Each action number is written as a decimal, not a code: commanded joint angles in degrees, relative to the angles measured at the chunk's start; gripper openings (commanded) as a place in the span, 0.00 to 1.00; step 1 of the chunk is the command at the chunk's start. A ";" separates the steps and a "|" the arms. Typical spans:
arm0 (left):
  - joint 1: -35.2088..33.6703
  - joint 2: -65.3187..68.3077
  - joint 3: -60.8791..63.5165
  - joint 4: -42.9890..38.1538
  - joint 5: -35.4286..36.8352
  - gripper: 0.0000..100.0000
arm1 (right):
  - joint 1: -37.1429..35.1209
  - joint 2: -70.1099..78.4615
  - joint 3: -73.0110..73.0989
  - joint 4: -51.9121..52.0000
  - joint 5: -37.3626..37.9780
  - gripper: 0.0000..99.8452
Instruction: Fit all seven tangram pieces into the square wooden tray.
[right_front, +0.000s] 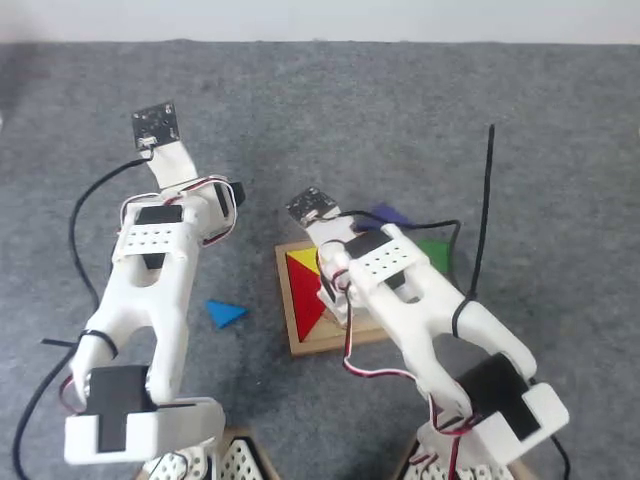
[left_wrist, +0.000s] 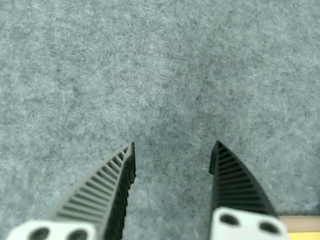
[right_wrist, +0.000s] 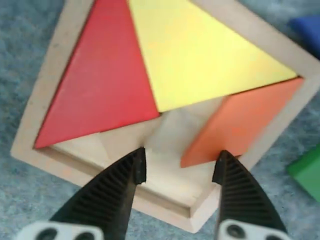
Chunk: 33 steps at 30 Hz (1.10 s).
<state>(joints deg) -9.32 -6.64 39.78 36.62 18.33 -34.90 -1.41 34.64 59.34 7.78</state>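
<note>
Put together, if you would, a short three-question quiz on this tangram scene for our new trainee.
1. True or false: the blue triangle lies inside the wooden tray.
2. Which piece lies outside the wooden tray? A: red triangle. B: green piece. C: orange piece.
3. Fill in: the right hand, open, hangs over the ____.

Key: 1 false; 2 B; 3 wooden tray.
</note>
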 joint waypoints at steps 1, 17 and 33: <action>0.35 -2.64 -0.40 -1.05 -0.53 0.24 | 2.24 0.04 -3.25 -0.57 0.62 0.22; 0.35 -2.64 -0.48 -1.05 -0.53 0.24 | -8.84 -6.46 -2.20 2.24 -0.62 0.23; 0.35 -2.64 -0.48 -1.05 -0.53 0.24 | -2.07 2.24 -4.75 -1.63 -0.26 0.22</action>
<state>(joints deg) -9.32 -6.64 39.78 36.62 18.33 -40.44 2.29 33.32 58.02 7.60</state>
